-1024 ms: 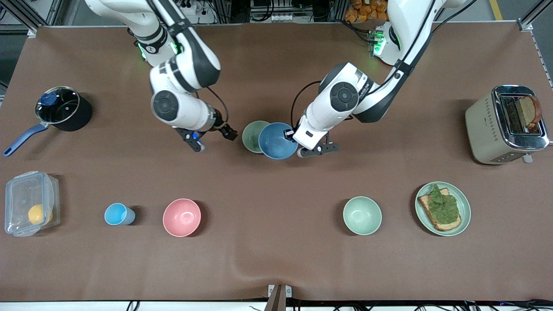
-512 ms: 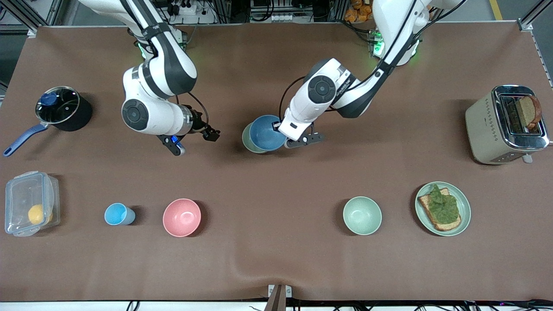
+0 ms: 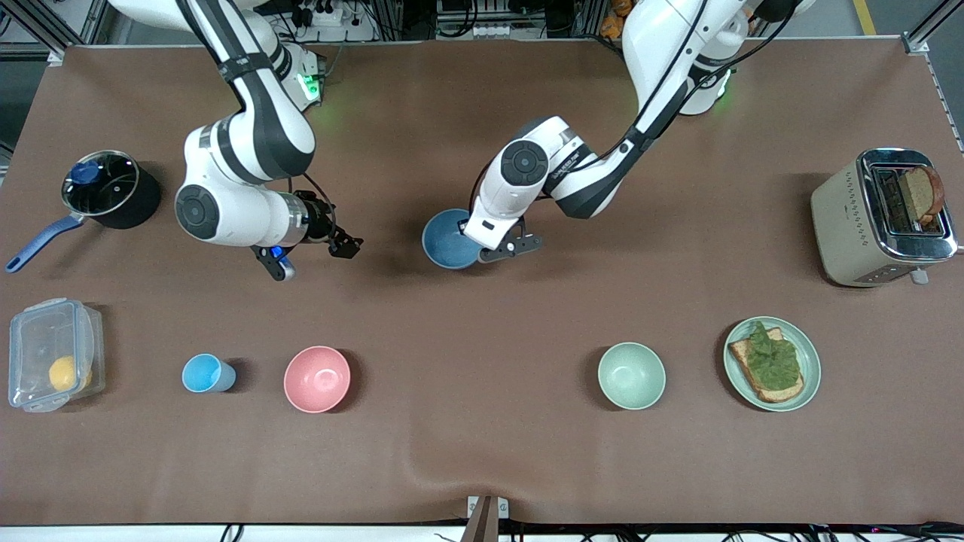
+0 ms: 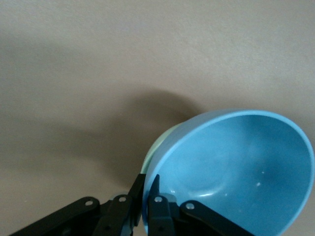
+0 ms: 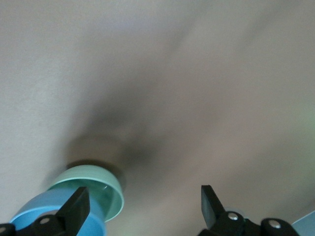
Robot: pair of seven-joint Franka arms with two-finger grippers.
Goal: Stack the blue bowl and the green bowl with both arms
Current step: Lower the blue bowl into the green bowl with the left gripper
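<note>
The blue bowl [image 3: 448, 239] is at mid-table, directly over the green bowl, which it hides in the front view. My left gripper [image 3: 477, 251] is shut on the blue bowl's rim. In the left wrist view its fingers [image 4: 146, 194] pinch the rim of the tilted blue bowl [image 4: 236, 167]. A sliver of the green bowl [image 4: 158, 147] shows beneath. My right gripper [image 3: 343, 247] is open and empty over bare table, toward the right arm's end from the bowls. Its wrist view [image 5: 143, 196] shows the blue bowl [image 5: 59, 216] inside the green bowl [image 5: 101, 184].
Nearer the front camera stand a light-blue cup [image 3: 203, 373], a pink bowl [image 3: 317, 379], a pale mint bowl [image 3: 631, 375] and a plate with toast [image 3: 809, 354]. A toaster [image 3: 843, 218], a pot [image 3: 139, 203] and a plastic container [image 3: 30, 339] stand at the table's ends.
My left gripper has carried the blue bowl over the green bowl, which it now covers. My right gripper has drawn away toward the right arm's end.
</note>
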